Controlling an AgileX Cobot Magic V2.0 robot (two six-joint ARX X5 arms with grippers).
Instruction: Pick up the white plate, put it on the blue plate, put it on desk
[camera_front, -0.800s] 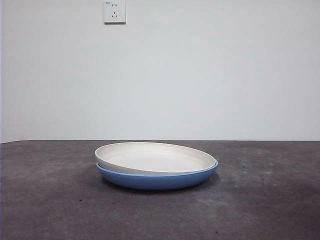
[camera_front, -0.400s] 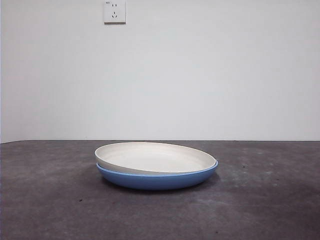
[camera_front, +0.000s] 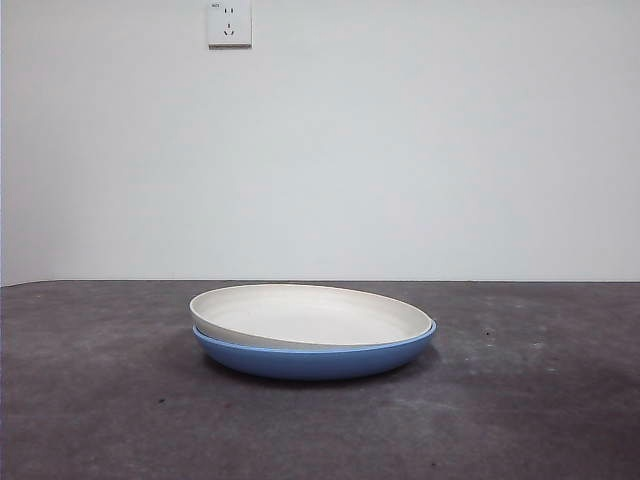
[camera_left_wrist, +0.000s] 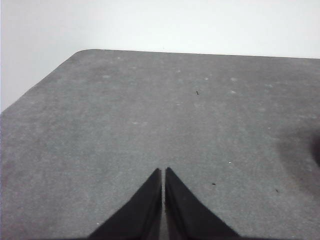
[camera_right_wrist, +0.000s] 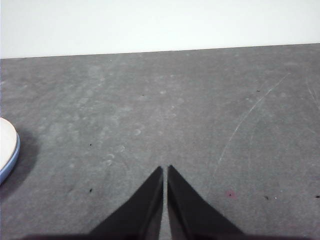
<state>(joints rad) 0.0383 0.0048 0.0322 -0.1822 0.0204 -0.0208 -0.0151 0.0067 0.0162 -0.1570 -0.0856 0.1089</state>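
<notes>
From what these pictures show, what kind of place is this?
Probably a plain indoor test bench: a bare grey desk against a blank white wall with a socket, and only a white plate stacked in a blue plate.

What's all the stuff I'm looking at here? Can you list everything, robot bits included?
white plate: one, cream-white, nested in the blue plate at the middle of the desk, sitting slightly tilted.
blue plate: one, glossy blue, flat on the desk under the white plate.
desk: one, dark grey and mottled, under everything.
wall socket: one, white, high on the pale wall behind.
left pincer: one, black, jaws shut, above bare desk, holding nothing.
right pincer: one, black, jaws shut, above bare desk, holding nothing; the plates' edge shows at the side of its view.
</notes>
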